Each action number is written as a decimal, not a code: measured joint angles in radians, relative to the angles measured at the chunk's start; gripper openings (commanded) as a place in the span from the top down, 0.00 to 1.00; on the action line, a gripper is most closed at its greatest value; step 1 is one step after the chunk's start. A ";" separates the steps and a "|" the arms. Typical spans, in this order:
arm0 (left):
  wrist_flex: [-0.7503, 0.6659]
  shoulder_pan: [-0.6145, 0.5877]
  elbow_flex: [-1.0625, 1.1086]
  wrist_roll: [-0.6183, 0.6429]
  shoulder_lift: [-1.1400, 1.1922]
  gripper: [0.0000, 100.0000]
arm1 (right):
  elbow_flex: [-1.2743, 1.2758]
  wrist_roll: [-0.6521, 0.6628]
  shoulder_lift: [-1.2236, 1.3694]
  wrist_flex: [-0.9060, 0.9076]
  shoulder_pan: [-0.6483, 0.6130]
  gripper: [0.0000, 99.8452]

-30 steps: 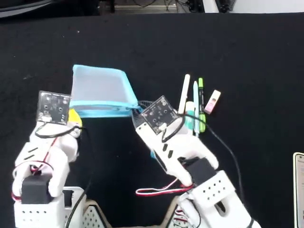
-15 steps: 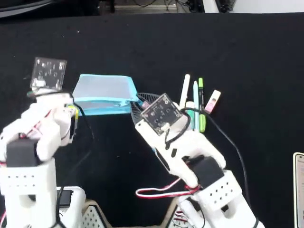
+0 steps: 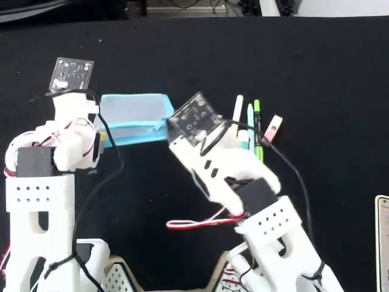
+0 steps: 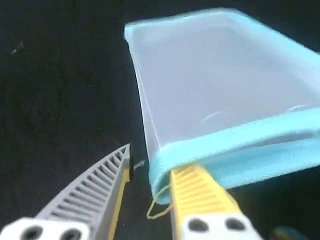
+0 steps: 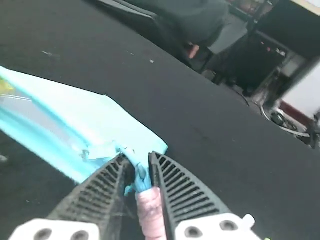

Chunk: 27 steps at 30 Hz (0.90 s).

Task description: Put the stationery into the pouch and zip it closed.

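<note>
My right gripper (image 5: 137, 160) is clamped on the zip end of the light blue pouch (image 5: 75, 125), with a scrap of blue fabric pinched between its ribbed fingers. My left gripper (image 4: 150, 162) is parted. The pouch's opposite corner lies against its yellow finger (image 4: 197, 192), and its grey finger (image 4: 100, 182) stands apart. The pouch stretches between my two grippers over the black tabletop (image 3: 243, 55). Beside my right arm, outside the pouch, a white pen (image 3: 237, 112), a blue pen (image 3: 250, 121), a green marker (image 3: 257, 118) and a small pink-and-white eraser (image 3: 273, 129) lie side by side.
</note>
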 measured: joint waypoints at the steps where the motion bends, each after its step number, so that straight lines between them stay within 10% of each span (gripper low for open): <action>1: -0.006 0.000 0.003 0.000 0.000 0.96 | -0.006 0.000 0.000 0.012 0.015 0.99; 27: -0.238 0.006 0.103 0.107 0.002 0.97 | -0.081 -0.005 0.009 0.256 0.161 0.84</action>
